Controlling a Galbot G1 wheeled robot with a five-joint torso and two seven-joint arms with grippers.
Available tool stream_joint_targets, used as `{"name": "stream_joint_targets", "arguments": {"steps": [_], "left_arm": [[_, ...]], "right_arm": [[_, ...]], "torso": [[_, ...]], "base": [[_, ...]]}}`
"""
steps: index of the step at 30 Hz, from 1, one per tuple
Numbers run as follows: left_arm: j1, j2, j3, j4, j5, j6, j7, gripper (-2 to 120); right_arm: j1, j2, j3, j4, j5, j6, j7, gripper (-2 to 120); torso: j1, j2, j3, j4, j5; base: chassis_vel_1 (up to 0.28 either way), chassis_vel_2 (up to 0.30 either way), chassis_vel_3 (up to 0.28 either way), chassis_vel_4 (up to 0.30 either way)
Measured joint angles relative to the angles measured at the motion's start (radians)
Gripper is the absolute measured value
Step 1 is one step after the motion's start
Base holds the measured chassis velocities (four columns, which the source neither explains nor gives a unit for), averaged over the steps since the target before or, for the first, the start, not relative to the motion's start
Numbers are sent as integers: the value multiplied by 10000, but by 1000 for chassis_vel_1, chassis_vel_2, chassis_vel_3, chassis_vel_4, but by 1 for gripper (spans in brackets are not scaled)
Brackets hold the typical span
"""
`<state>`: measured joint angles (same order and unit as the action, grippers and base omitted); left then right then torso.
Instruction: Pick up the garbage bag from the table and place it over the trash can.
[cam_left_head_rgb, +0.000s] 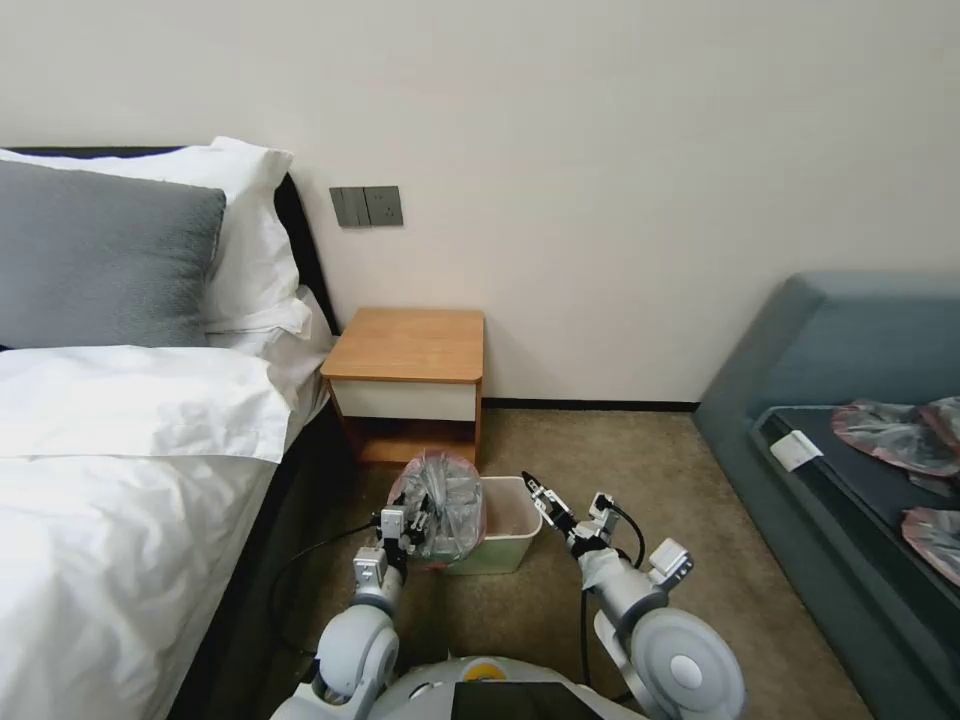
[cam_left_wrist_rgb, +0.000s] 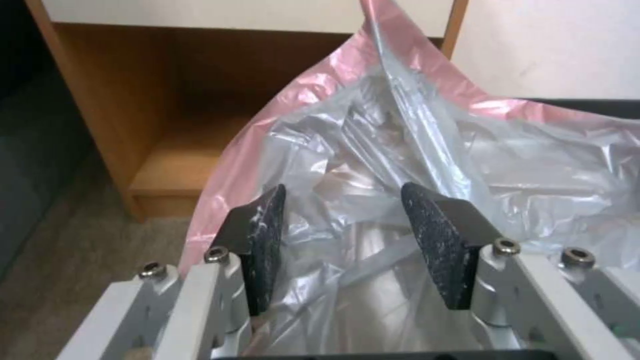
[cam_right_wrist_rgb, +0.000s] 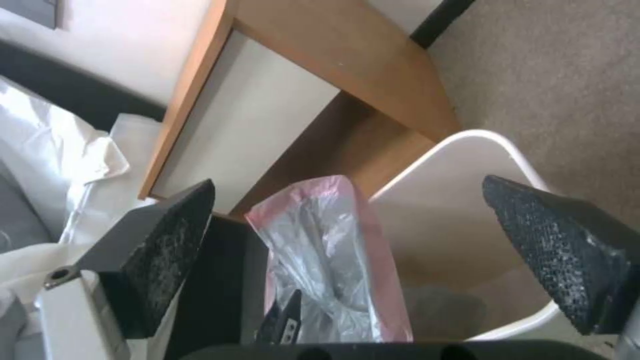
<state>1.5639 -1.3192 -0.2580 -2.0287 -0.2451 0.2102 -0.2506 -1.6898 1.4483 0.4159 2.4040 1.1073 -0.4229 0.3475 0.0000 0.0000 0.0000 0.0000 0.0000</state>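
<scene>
One garbage bag draped over trash can, left side

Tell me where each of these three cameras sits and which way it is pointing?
Head view: high on the robot, looking down at the small wooden nightstand, cream plastic bin and both arms.
Left wrist view: behind the left gripper, its open fingers around the crinkled grey plastic bag with pink rim, the nightstand's shelf beyond.
Right wrist view: behind the open right gripper, facing the bin, bag and nightstand.
All three share the bag and nightstand.
</scene>
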Motion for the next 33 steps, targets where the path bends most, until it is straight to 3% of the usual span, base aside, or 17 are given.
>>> {"name": "stream_joint_targets", "arguments": {"steps": [16,21,33], "left_arm": [[-438,-49,380,238,-74,687,-665,48],[-617,-92,489,206,-391,1218,-908,49],[-1128,-121,615,541,-1004,1526,-1190,48]], "right_arm": [[-62,52,150,-2,-22,10,6,100],[-92,110,145,-22,-113,15,5,100],[-106,223,139,-139,-245,21,-13,100]], "torso": [[0,0,0,0,0],[0,0,0,0,0],[0,0,0,0,0]], "base": [[0,0,0,0],[0,0,0,0],[0,0,0,0]]}}
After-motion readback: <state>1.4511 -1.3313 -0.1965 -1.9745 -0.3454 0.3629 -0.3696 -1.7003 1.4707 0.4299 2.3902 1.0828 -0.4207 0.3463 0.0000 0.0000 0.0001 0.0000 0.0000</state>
